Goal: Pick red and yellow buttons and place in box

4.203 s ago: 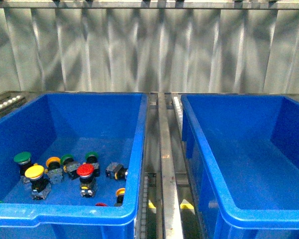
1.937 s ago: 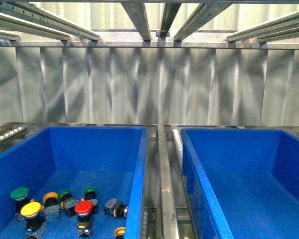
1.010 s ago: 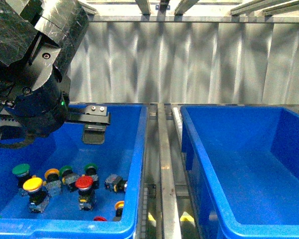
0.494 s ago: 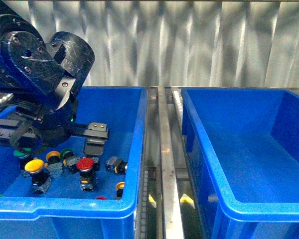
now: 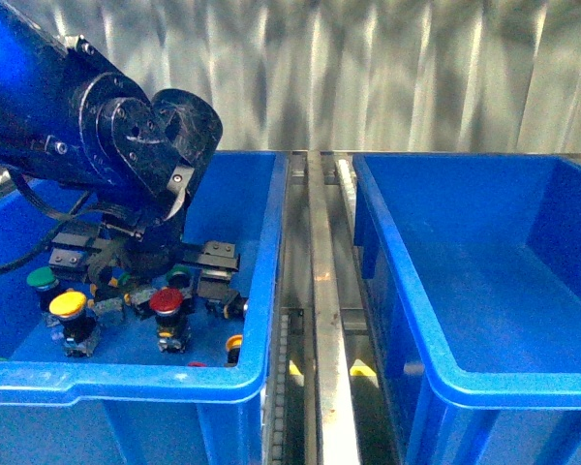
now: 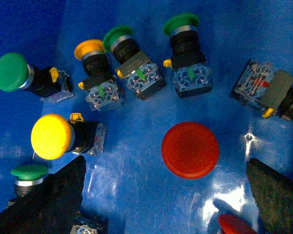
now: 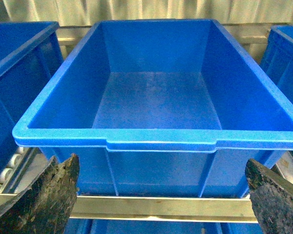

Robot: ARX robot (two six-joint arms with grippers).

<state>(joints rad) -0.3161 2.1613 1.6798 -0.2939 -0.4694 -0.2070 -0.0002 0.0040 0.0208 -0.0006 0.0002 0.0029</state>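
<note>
In the front view my left gripper (image 5: 145, 276) is open, low inside the left blue bin (image 5: 126, 383), just over the buttons. A red button (image 5: 166, 301) and a yellow button (image 5: 68, 305) stand on the bin floor. In the left wrist view the red cap (image 6: 190, 150) lies between my open fingers (image 6: 53, 200), nearer the right one. The yellow cap (image 6: 50, 136) and a yellow-orange button (image 6: 89, 48) are off to the side. A second red cap (image 6: 237, 225) shows at the edge. My right gripper (image 7: 158, 195) is open and empty, facing the empty box (image 7: 156, 139).
Green-capped buttons (image 6: 10, 71) (image 6: 118, 36) (image 6: 181, 22) lie among the others, and a capless switch body (image 6: 263, 90) is beside them. A metal rail (image 5: 320, 320) runs between the left bin and the empty right bin (image 5: 416, 329). A rippled grey curtain hangs behind.
My left arm has come into view and moved down and rightward into the left bin, and its open gripper now hangs over the red button. The buttons have not moved.
</note>
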